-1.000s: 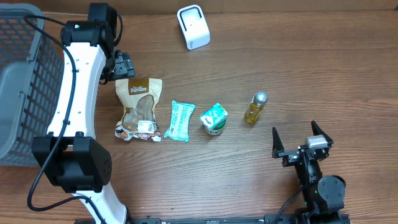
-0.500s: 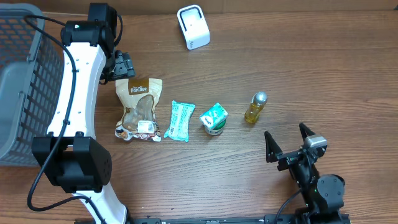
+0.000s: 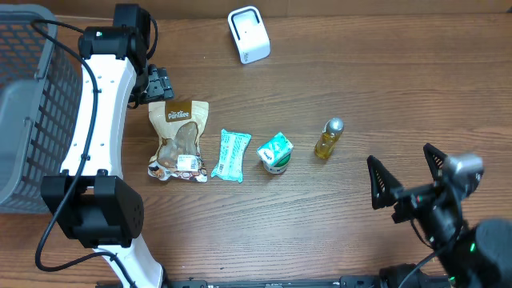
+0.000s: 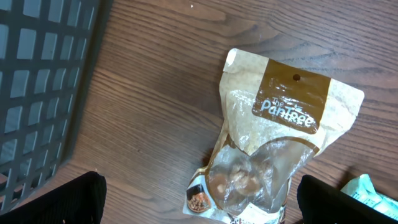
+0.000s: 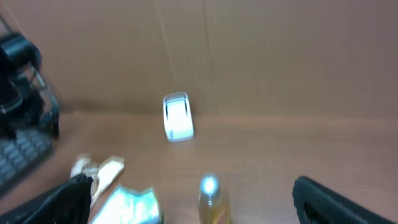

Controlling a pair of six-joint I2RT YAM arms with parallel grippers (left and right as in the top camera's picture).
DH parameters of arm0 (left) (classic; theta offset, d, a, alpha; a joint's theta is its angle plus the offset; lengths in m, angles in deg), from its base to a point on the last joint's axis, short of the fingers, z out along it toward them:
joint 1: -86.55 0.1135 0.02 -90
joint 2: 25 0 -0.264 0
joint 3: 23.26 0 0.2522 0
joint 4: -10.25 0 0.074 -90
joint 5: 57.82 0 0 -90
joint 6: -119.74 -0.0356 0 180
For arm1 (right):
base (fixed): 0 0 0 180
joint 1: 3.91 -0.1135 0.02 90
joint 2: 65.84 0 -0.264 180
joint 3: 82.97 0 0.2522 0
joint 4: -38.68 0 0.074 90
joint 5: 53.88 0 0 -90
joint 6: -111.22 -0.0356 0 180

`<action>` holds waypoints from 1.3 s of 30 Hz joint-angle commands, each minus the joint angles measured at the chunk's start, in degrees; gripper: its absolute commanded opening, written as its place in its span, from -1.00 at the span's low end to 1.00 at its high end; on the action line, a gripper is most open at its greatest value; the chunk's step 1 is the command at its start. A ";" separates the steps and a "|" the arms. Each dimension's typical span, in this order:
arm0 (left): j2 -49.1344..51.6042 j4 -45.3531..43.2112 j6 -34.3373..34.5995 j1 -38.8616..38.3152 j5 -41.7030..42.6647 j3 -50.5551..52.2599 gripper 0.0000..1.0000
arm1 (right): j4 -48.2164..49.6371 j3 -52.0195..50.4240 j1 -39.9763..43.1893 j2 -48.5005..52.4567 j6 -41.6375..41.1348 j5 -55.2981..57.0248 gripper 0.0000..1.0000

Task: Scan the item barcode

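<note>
- The step in hand appears to be the approach – nothing is held, and no item has been brought to the scanner (image 3: 249, 34), which stands at the far edge of the table (image 3: 400, 88).
- The left gripper (image 3: 158, 82) is seen to the left of the scanner and nearer the robot, its jaws spread wide and empty, poised well above the top edge of the snack pouch (image 4: 273, 143).
- The pouch lies flat, label up, left of the scanner and well apart from it. It is judged the likeliest item to be scanned, though that cannot be settled from the pictures.
- A green packet (image 3: 232, 154), a small carton (image 3: 275, 152) and a bottle (image 3: 329, 138) are lined up in the same row, nearer the robot than the scanner.
- The right gripper (image 3: 398, 156) is held far to the right of the scanner and close to the robot – jaws spread, nothing between them, touching nothing.
- Next, the left jaws would probably need to be lowered over the pouch's top edge and closed, and the pouch carried to the scanner with its barcode turned toward it.
- A pale label is seen near the pouch's bottom edge; whether it bears the barcode cannot be told.
</note>
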 commanded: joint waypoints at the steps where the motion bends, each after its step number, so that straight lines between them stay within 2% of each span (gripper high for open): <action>1: -0.55 -0.02 -0.24 -0.22 -0.74 -1.09 0.99 | -9.62 11.89 0.37 10.43 0.02 -0.28 1.00; 3: -0.55 0.00 -0.24 -0.22 -0.76 -1.09 0.99 | -16.09 17.44 0.37 15.96 0.00 -0.31 1.00; 5: -0.55 -0.02 -0.24 -0.22 -0.74 -1.09 0.99 | -18.43 20.15 0.37 20.41 -0.02 -0.31 1.00; 17: -0.55 -0.02 -0.24 -0.22 -0.76 -1.09 0.99 | -20.35 20.15 0.37 35.71 -0.02 -0.28 1.00; 22: -0.55 -0.02 -0.24 -0.22 -0.74 -1.09 0.99 | -17.53 20.61 0.37 35.65 -0.02 -0.31 1.00; 29: -0.55 -0.02 -0.24 -0.22 -0.74 -1.09 0.99 | -17.94 26.08 0.37 31.26 -0.02 -0.26 1.00; 39: -0.55 -0.02 -0.24 -0.22 -0.74 -1.09 0.99 | -20.44 26.18 0.37 27.76 -0.02 -0.24 1.00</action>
